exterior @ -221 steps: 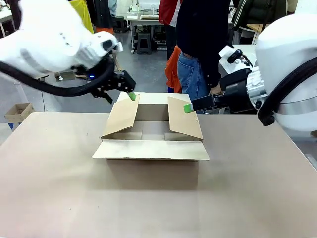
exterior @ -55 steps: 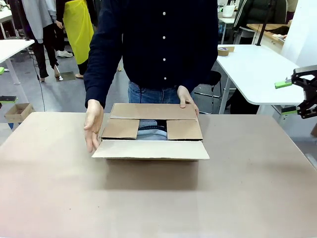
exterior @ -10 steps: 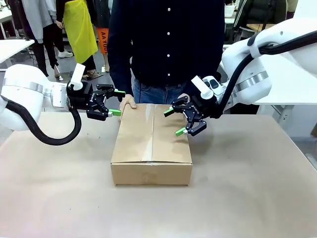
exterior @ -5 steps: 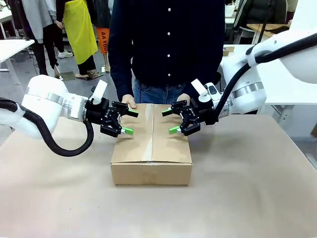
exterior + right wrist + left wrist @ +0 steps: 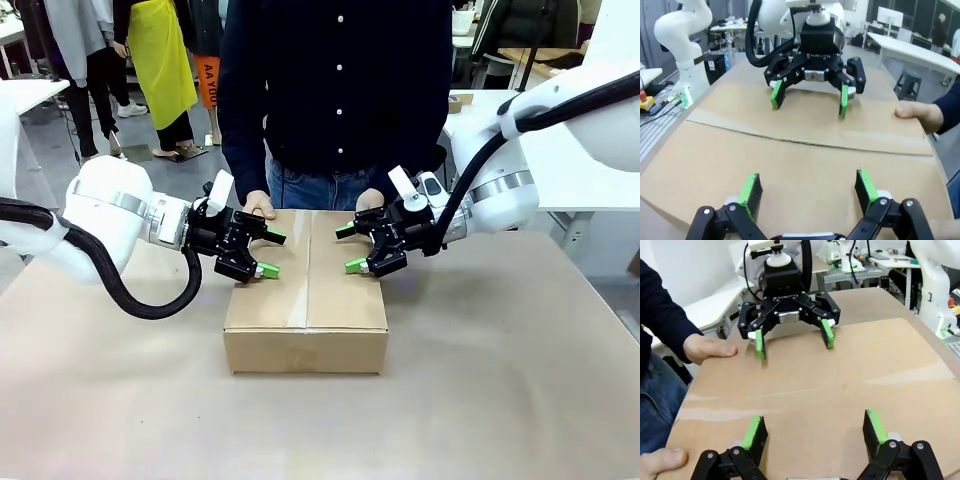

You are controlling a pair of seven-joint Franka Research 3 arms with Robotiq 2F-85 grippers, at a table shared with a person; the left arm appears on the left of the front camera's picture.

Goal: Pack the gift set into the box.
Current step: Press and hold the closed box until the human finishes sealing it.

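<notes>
The shut box [image 5: 305,290] hides its inside from me. My left wrist view's edge crops a person's hand [image 5: 660,460].

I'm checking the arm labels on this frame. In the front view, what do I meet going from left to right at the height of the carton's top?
left arm → left gripper → centre seam of the box → right gripper → right arm

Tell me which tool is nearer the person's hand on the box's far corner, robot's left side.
Left. The left tool is over the box top, close by that hand; the right tool is across the centre seam, beside the person's other hand.
</notes>
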